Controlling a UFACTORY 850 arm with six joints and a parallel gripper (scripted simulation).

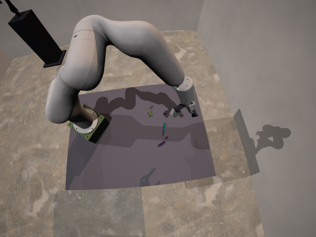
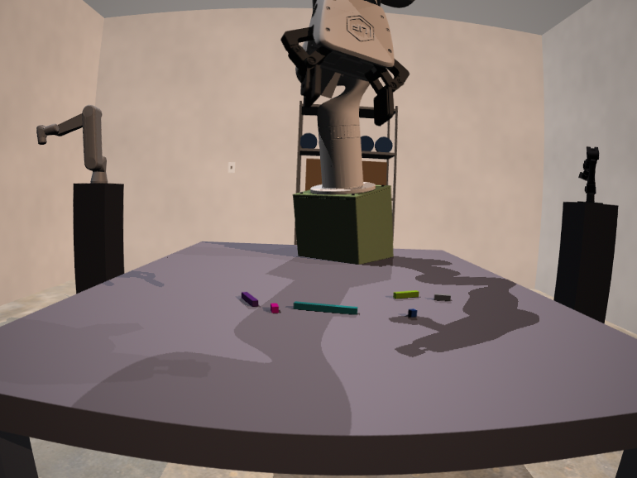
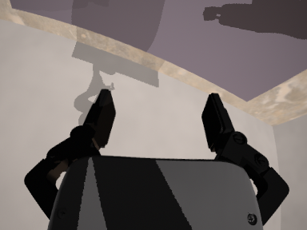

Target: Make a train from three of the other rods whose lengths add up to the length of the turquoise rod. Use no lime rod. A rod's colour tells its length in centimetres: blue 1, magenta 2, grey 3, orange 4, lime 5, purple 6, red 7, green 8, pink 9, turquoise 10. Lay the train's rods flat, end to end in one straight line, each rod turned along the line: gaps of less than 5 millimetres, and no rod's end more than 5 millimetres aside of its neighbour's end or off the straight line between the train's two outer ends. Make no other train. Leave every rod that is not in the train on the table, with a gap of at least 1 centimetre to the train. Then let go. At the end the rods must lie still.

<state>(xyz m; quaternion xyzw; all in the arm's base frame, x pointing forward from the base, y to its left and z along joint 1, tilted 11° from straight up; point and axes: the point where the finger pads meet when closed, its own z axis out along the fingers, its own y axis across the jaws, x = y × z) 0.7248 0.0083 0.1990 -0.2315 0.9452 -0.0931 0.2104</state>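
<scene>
Claw [image 1: 193, 111] [image 2: 348, 110] [image 3: 159, 102] spread wide in wrist view, rods [image 1: 163, 128] [image 2: 325, 308] only in others

You see turquoise [image 1: 163, 128] [image 2: 325, 308], magenta [image 1: 166, 137] [image 2: 275, 308], purple [image 1: 161, 143] [image 2: 249, 298], lime [image 1: 149, 113] [image 2: 405, 293], blue [image 1: 164, 113] [image 2: 412, 313] and grey [image 1: 151, 106] [image 2: 442, 297] rods on your mauve table [image 1: 122, 168] [image 2: 411, 370] [image 3: 192, 52], a green base block [image 1: 101, 127] [image 2: 329, 226], and a floor [image 1: 178, 209] mottled in tan and grey.

Cut off by the exterior view's top edge at twelve o'clock, upper part of the arm [image 2: 355, 31]; lost beyond the wrist view's six o'clock edge, rear of the gripper [image 1: 184, 108] [image 2: 345, 102] [image 3: 158, 120]. Partly hidden behind the arm in the exterior view, shelf rack [image 2: 298, 174]. Too small to read in the top view, outline of the blue rod [image 1: 164, 113] [image 2: 412, 313].
</scene>
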